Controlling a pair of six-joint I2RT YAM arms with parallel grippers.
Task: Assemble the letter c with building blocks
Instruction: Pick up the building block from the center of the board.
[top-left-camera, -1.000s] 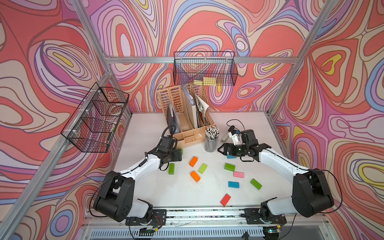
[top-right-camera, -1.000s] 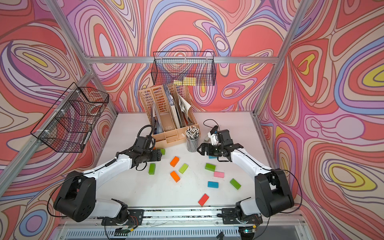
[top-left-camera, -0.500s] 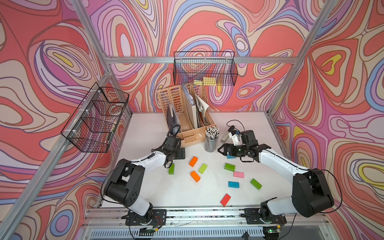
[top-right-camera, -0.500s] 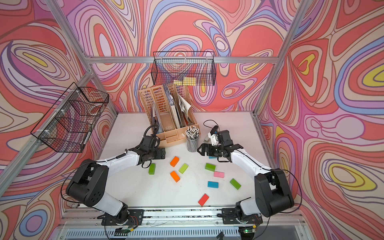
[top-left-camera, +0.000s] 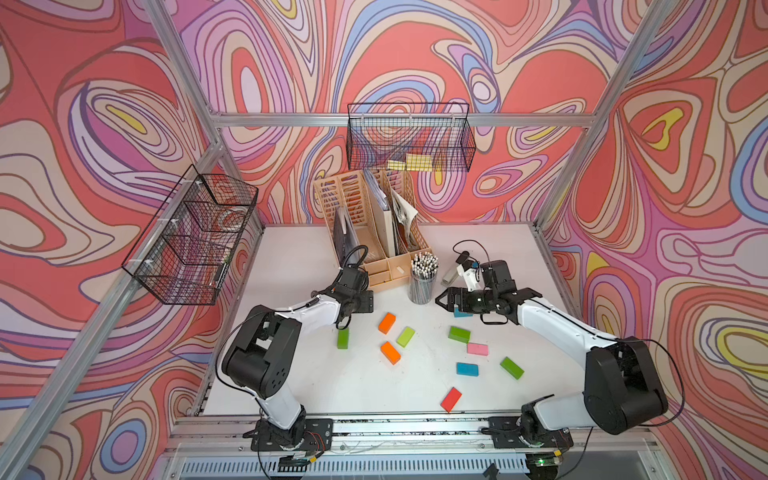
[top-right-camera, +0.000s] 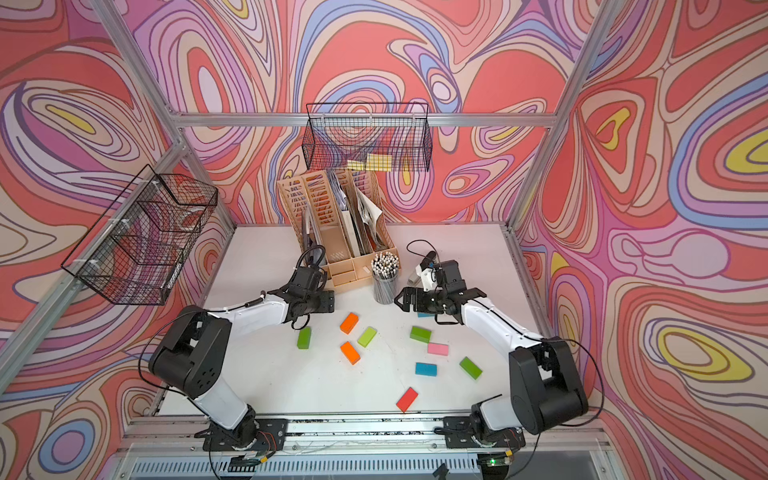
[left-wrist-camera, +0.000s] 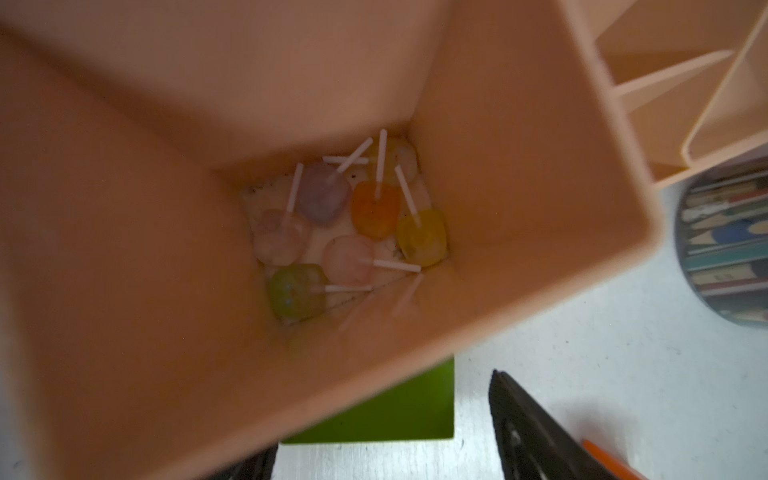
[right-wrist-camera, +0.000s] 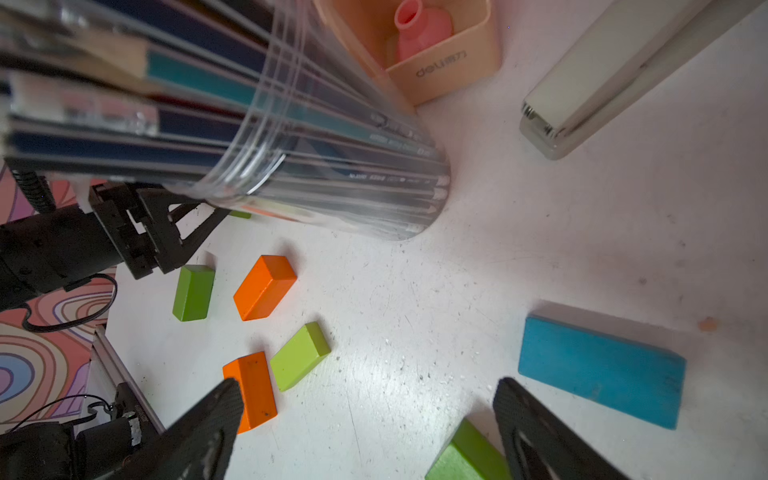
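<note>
Building blocks lie scattered on the white table: a green (top-left-camera: 343, 338), an orange (top-left-camera: 387, 323), a light green (top-left-camera: 405, 336), a second orange (top-left-camera: 390, 352), a green (top-left-camera: 459, 334), a pink (top-left-camera: 477, 348), a blue (top-left-camera: 467, 369) and a red (top-left-camera: 451, 399). My left gripper (top-left-camera: 360, 302) hangs open at the organizer's front corner. Another green block (left-wrist-camera: 386, 411) lies between its fingers (left-wrist-camera: 536, 436), untouched and partly hidden by the organizer wall. My right gripper (right-wrist-camera: 365, 415) is open and empty above the table. A blue block (right-wrist-camera: 602, 370) and a green block (right-wrist-camera: 469, 457) lie close by it.
A peach desk organizer (top-left-camera: 374, 224) with files stands at the back, lollipops (left-wrist-camera: 374, 208) in one compartment. A clear pencil cup (top-left-camera: 422, 282) and a white stapler (top-left-camera: 451, 274) stand beside my right gripper. Wire baskets hang on the back wall (top-left-camera: 409, 141) and on the left wall (top-left-camera: 195, 241).
My left arm has swung its gripper toward the organizer's corner, over the green block there. The right arm and the blocks have stayed put.
</note>
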